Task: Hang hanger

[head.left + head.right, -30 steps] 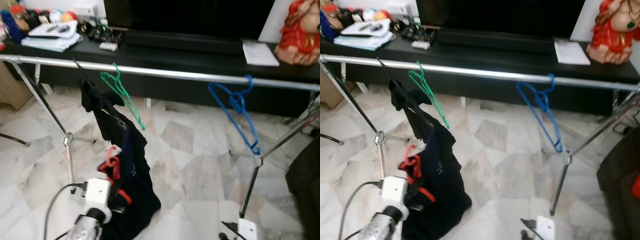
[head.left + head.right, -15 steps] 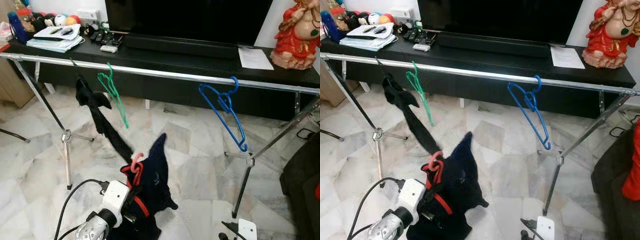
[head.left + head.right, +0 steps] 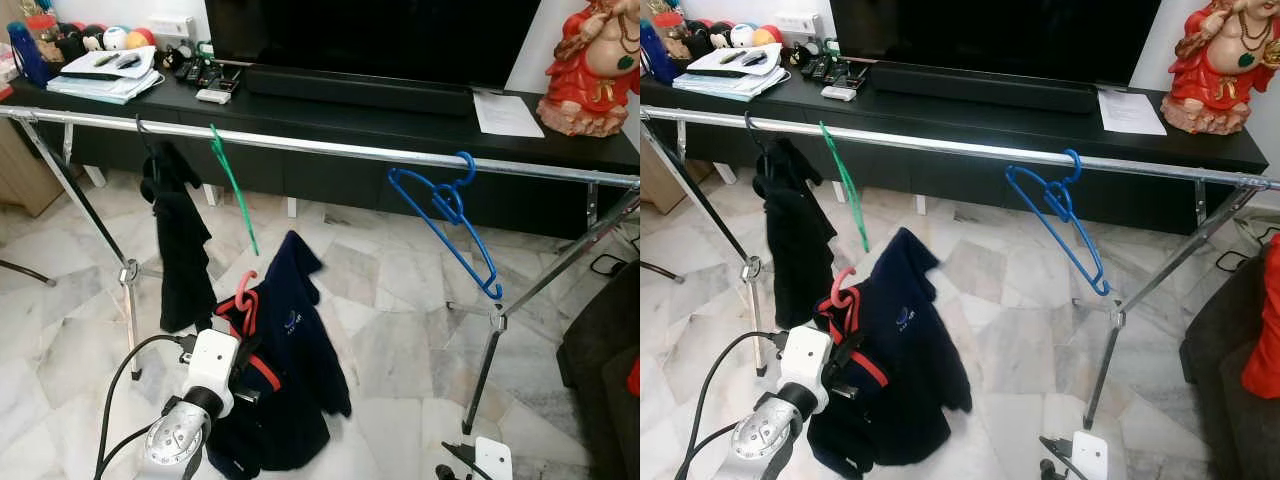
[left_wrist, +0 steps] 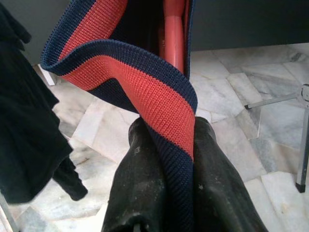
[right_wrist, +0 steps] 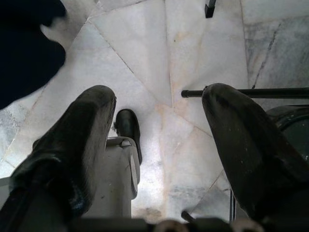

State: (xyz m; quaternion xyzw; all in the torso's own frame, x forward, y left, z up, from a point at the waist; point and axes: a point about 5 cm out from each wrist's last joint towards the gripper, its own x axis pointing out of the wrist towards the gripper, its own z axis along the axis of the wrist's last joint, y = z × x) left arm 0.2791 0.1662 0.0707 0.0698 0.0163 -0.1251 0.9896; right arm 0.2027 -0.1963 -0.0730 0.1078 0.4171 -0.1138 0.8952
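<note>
Marble floor, chrome rail point(image 3: 330, 148) across. Left gripper point(image 4: 166, 145), clamped on navy shirt's collar point(image 4: 130, 82) w/ red hanger point(image 3: 245, 300), sits well below rail; hanging not yet done. Right gripper point(image 5: 159, 145) gapes, idle.

Red hanger point(image 3: 243, 300), navy polo draped on it, below the rail point(image 3: 330, 148).

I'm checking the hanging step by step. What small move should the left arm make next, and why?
Probably raise the left tool toward the rail. It is shut on the red-striped collar of the navy shirt, and the red hanger hook sits well below the rail, near the gap between the green hanger and blue hanger.
</note>
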